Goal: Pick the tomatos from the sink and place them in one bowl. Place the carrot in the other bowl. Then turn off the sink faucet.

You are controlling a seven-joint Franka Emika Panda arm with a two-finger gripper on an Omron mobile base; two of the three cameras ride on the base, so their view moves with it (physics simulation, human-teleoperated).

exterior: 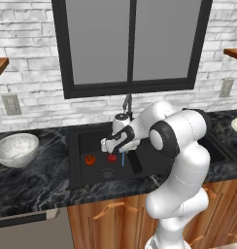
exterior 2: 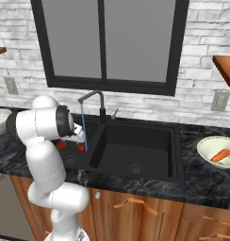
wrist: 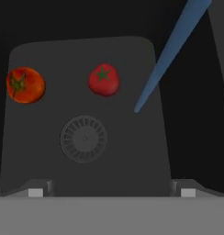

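Two tomatos lie on the floor of the sink's [exterior: 76, 146] left basin: an orange-red one [wrist: 25, 85] [exterior: 90, 159] and a red one [wrist: 104, 80] [exterior: 112, 157] [exterior 2: 81, 147]. My gripper [exterior: 107, 147] [wrist: 111, 190] hangs open above that basin, nothing between its fingertips [wrist: 36, 192]. The tomatos sit beyond the round drain [wrist: 83, 138]. The sink faucet [exterior 2: 95, 96] [exterior: 127, 103] runs a blue water stream [wrist: 169, 50] [exterior 2: 83, 127] into the basin. The carrot [exterior 2: 221, 155] lies in the cream bowl [exterior 2: 206, 146] on the right counter. The mottled grey bowl [exterior: 16, 148] stands on the left counter.
A dark-framed window [exterior: 130, 44] is behind the sink. Wooden shelves [exterior 2: 225, 66] jut from the brick wall at both sides. The sink's right basin [exterior 2: 135, 146] has only its drain. My own arm [exterior: 181, 146] reaches over the sink's front edge.
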